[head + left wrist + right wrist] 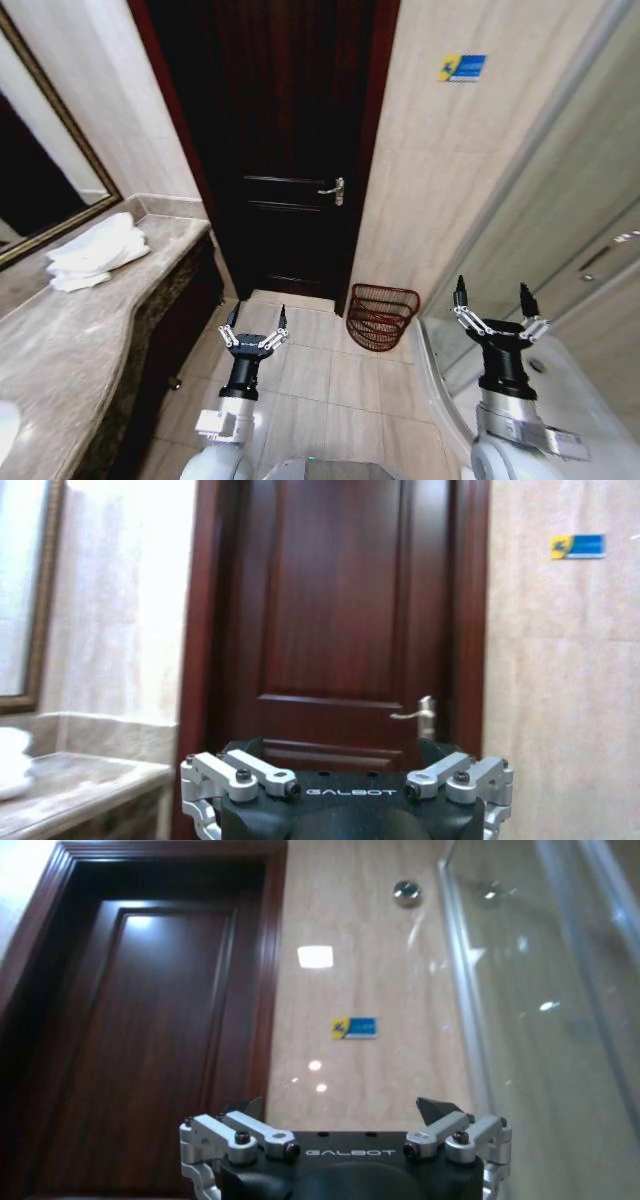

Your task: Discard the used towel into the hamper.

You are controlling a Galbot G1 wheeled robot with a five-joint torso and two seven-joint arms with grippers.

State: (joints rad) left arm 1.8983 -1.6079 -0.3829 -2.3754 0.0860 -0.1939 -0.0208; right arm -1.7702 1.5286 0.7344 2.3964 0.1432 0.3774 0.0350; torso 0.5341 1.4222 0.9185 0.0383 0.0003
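Below: hamper (381, 316) on floor beside door (285, 150); towel (95, 252) on bench (60, 350); left end effector (255, 320) and right end effector (493, 298) raised, spread, empty.

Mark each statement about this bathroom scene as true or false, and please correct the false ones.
1. The white towel lies on the marble counter, to the robot's left. True.
2. The hamper stands on the counter beside the towel. False: it sits on the floor near the wall, to the right of the dark door.
3. The left gripper is holding the towel. False: it is open and empty, hovering over the floor tiles.
4. The right gripper is open and holds nothing. True.
5. The dark door is closed. True.
6. The towel is already inside the hamper. False: it is on the counter, apart from the hamper.
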